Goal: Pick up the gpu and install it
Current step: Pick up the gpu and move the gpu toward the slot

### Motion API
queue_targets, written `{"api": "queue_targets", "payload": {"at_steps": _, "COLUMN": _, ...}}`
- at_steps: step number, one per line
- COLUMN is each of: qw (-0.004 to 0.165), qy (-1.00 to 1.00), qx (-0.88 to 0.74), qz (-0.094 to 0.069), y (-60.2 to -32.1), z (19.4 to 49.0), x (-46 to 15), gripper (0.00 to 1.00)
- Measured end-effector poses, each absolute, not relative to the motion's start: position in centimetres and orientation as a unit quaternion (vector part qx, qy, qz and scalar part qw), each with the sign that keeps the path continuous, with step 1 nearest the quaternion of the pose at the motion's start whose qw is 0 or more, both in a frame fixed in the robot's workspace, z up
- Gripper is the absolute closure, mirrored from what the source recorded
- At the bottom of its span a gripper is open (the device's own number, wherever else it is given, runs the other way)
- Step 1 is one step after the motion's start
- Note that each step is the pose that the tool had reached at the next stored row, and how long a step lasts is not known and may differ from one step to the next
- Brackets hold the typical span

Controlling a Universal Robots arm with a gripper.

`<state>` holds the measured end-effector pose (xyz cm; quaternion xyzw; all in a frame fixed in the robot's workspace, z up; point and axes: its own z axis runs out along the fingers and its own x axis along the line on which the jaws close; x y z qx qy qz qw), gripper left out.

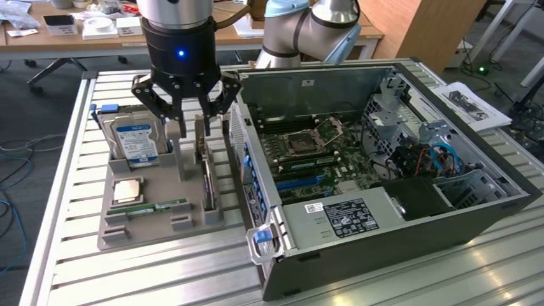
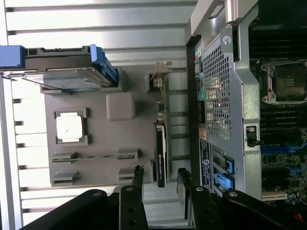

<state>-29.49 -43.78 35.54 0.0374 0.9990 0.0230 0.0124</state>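
The gpu (image 1: 206,173) stands on its edge in the right-hand slot of the grey holder tray (image 1: 153,223). In the wrist view the gpu (image 2: 160,146) is edge-on, black cooler on one face and silver bracket at the far end. My gripper (image 1: 192,115) hangs open just above the card's far end, nothing between its fingers. In the wrist view my gripper (image 2: 161,179) has its two black fingertips (image 2: 138,176) spread, one to each side of the card's line and clear of it.
The holder tray (image 2: 96,187) also carries a blue-labelled hard drive (image 1: 136,141), a processor chip (image 1: 127,190) and a memory stick (image 1: 159,207). The open computer case (image 1: 476,210) lies close on the exterior view's right, motherboard (image 1: 319,156) exposed. All of it rests on a slatted metal table (image 1: 127,274).
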Motion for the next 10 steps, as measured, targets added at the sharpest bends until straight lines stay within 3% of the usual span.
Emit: {"api": "queue_targets", "payload": {"at_steps": 10, "qw": 0.012, "qy": 0.999, "qx": 0.037, "qz": 0.023, "y": -43.8, "z": 34.5, "x": -29.5, "gripper": 0.58}}
